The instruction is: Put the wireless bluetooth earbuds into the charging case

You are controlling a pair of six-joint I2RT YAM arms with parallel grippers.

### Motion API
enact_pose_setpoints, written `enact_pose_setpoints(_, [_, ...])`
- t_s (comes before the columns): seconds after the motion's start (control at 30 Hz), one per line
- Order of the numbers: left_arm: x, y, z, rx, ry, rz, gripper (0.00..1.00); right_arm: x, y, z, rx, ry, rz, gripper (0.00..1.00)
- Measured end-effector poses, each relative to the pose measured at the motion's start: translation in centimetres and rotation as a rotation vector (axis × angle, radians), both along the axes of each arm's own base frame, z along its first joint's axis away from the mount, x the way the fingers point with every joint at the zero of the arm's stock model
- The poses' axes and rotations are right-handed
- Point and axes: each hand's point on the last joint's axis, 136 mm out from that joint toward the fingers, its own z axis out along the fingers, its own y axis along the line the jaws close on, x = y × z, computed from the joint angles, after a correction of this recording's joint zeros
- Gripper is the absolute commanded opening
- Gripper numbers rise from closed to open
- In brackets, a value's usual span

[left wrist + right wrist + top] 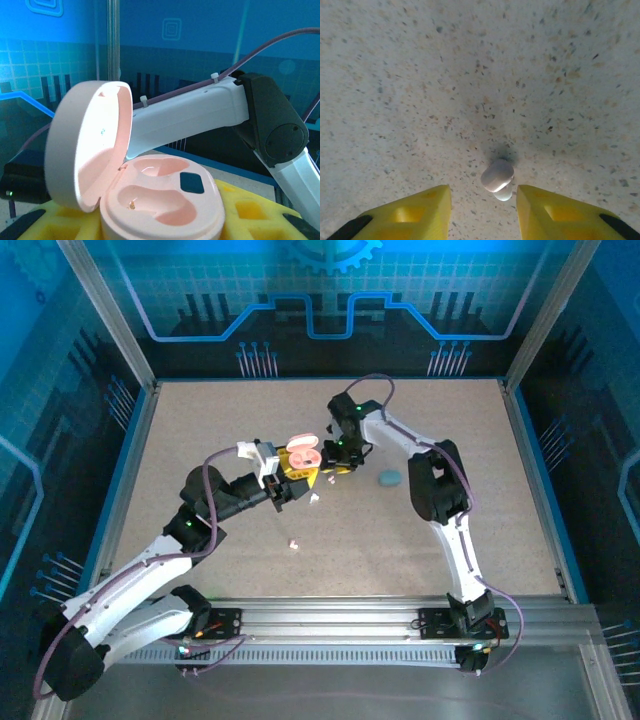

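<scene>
The pink charging case sits closest to the left wrist camera. Its base is cut off by the bottom edge and flanked by the yellow fingers of the left claw, which pinches it from both sides. Its lid stands hinged up on the left. The 2 wells in the base hold nothing, and a dark patch lies on the right of the base. Behind it the right arm crosses the view, its white link ending in a black joint.

From above, the left arm reaches from the near left to the middle of the worktop, bent at the elbow. The right arm rises from the near right, folds over the far side and points down just right of the case.

The right claw is spread, its 2 fingers cut off at the bottom. 1 earbud lies on the worktop between them, touching neither. A paler bit under it may be its own tip. A second earbud lies just near of the left claw, and a third earbud lies nearer still. A closed teal case rests to the right.
</scene>
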Motion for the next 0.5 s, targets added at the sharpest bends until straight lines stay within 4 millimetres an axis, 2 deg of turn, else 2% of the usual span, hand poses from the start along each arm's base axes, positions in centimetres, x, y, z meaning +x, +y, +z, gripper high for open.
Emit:
enact_pose_setpoints(0.23, [-0.2,0.1,0.1,0.007,-0.011,0.002,0.35,0.0,0.2,-2.0,-0.074,0.023,-0.007,0.39])
enact_pose_setpoints(0.5, [-0.2,0.2,0.0,0.009,-0.009,0.002,0.35,0.4,-0.1,-2.4,-0.107,0.032,-0.017,0.30])
